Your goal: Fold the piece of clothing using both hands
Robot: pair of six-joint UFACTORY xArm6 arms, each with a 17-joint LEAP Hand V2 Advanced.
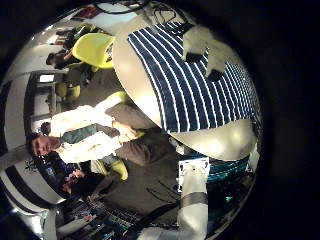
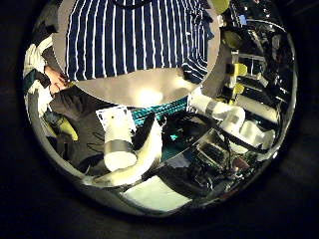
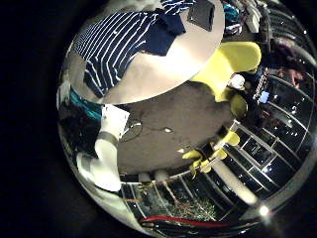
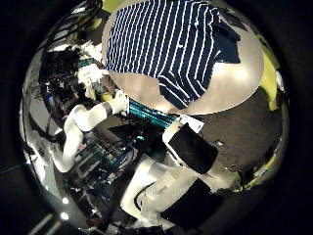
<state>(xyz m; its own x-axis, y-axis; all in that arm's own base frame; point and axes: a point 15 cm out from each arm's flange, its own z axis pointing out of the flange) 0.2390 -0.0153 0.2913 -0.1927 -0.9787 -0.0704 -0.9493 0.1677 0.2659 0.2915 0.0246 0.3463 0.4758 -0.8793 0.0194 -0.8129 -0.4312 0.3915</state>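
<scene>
One striped shirt (image 4: 171,49) is seen spread flat on the round worktop (image 4: 235,83), upper frame; whether either hand is clenched cannot be told.

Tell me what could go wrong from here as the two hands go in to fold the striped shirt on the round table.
1. The striped shirt reaches close to the round table's edge on one side, so a pull toward that side may drag it off.
2. A dark part of the shirt sticks out beside the stripes, so a fold may bunch unevenly there.
3. Both palm cameras see the shirt from well above and off to the side; the hands may need a long descent, and could land on bare table beside the cloth.
</scene>
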